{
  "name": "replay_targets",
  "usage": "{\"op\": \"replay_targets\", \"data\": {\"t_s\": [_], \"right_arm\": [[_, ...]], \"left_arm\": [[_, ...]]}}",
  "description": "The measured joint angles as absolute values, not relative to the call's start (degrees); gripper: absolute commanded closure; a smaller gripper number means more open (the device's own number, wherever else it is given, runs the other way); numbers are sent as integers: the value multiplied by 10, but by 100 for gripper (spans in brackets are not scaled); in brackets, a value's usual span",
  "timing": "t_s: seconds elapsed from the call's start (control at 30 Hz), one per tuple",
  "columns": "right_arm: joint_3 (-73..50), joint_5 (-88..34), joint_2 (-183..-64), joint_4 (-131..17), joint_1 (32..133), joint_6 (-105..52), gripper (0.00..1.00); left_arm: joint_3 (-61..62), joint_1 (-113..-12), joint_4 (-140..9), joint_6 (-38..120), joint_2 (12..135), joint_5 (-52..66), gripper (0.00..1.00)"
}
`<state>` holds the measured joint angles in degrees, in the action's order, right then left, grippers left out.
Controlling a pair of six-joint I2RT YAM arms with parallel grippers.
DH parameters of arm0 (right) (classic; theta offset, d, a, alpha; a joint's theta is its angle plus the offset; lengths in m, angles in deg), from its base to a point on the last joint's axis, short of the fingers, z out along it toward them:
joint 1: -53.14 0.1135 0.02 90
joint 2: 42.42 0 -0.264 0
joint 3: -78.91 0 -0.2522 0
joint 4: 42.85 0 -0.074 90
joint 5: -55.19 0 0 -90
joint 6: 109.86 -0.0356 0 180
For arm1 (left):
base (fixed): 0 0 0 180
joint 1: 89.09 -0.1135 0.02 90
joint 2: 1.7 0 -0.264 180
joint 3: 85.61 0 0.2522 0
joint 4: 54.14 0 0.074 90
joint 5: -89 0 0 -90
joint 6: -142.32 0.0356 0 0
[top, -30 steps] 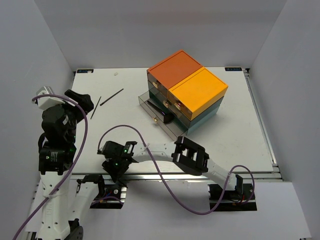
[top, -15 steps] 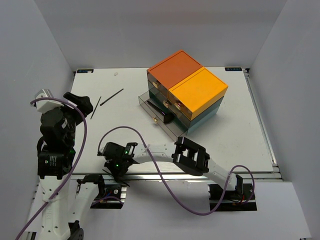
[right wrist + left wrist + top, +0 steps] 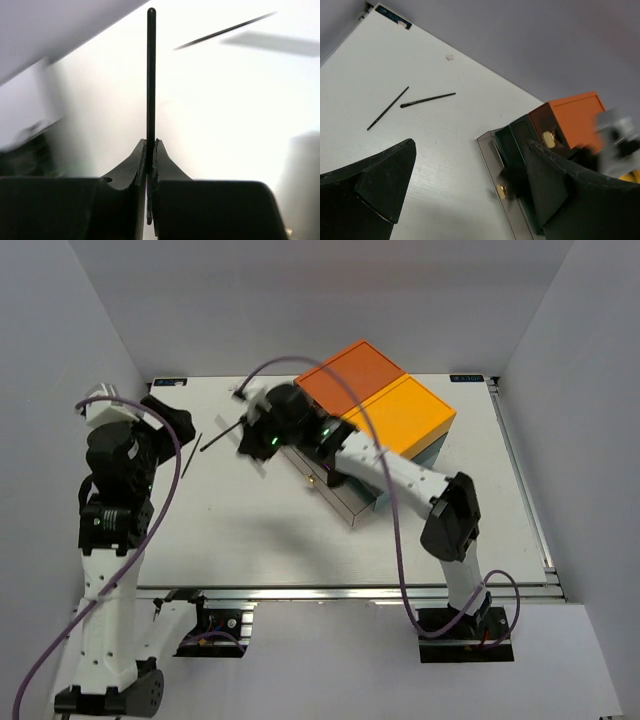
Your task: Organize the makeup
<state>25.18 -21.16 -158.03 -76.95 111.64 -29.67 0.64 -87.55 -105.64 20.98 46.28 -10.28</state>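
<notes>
The step in hand looked like the carrying of one piece of makeup to its place. The right tool (image 3: pixel 151 150) was clenched on a thin black stick (image 3: pixel 151 75), gripped near one end, so that most of its length stood out straight beyond the fingertips. In the overhead view that tool (image 3: pixel 262 430) hung blurred above the worktop (image 3: pixel 250 530), toward the far edge and just beside the left face of the drawer box (image 3: pixel 375 405). The box's lowest clear drawer (image 3: pixel 335 495) stood pulled out toward the near-left. Something dark lay inside it, but what it was could not be told.

The left tool (image 3: pixel 470 145) was fully released and held nothing, poised by the left edge of the worktop. Two more thin sticks (image 3: pixel 427 100) lay loose toward the far-left corner, near each other but not touching.

The next move probably called for swinging the held stick over the open drawer. It would have to be turned to lie along the drawer's length, lowered close to the floor and only then let go. A long stick set crosswise might have caught on the drawer wall or rolled out.
</notes>
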Motion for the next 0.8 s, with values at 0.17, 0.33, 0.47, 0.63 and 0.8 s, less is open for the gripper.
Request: {"op": "replay_targets", "data": {"t_s": [0.17, 0.33, 0.47, 0.63, 0.8], "right_arm": [[346, -343, -1604, -796, 995, -163, 100], [326, -420, -1610, -838, 972, -101, 100], [245, -443, -1605, -855, 972, -66, 100], [233, -442, -1603, -877, 981, -61, 100], [233, -451, -1622, -897, 983, -59, 100]], "left_arm": [[-14, -876, -1022, 237, 526, -60, 2], [-82, -876, -994, 270, 611, -18, 2], [-114, -876, -985, 294, 672, -3, 2], [-114, -877, -951, 324, 730, -1, 2], [-109, -879, -932, 348, 778, -1, 2]]}}
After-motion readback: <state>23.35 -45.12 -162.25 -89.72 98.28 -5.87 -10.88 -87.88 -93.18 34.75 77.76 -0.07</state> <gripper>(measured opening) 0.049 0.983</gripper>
